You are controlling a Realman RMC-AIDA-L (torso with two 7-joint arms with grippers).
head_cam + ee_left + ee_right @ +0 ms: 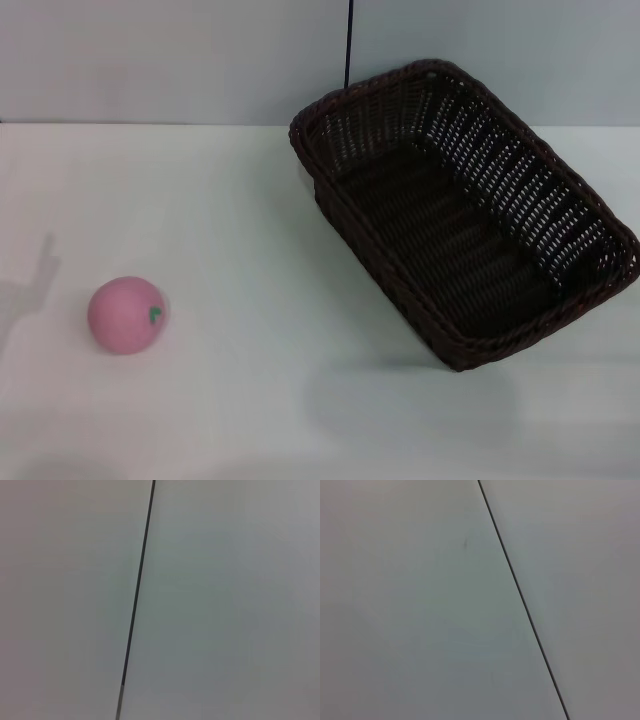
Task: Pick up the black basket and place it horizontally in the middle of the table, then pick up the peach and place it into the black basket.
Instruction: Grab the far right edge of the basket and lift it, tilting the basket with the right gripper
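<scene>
The black basket (462, 212) is a large dark woven wicker basket. It stands on the white table (260, 240) at the right, turned at a slant, with one corner toward the back wall. It is empty inside. The peach (126, 315) is a small pink ball with a green leaf mark and lies on the table at the front left, well apart from the basket. Neither gripper shows in any view. Both wrist views show only a plain grey wall with a thin dark seam.
A grey wall (170, 60) runs along the table's back edge, with a thin dark vertical seam (350, 45) just behind the basket. A faint shadow (30, 290) falls on the table at the far left.
</scene>
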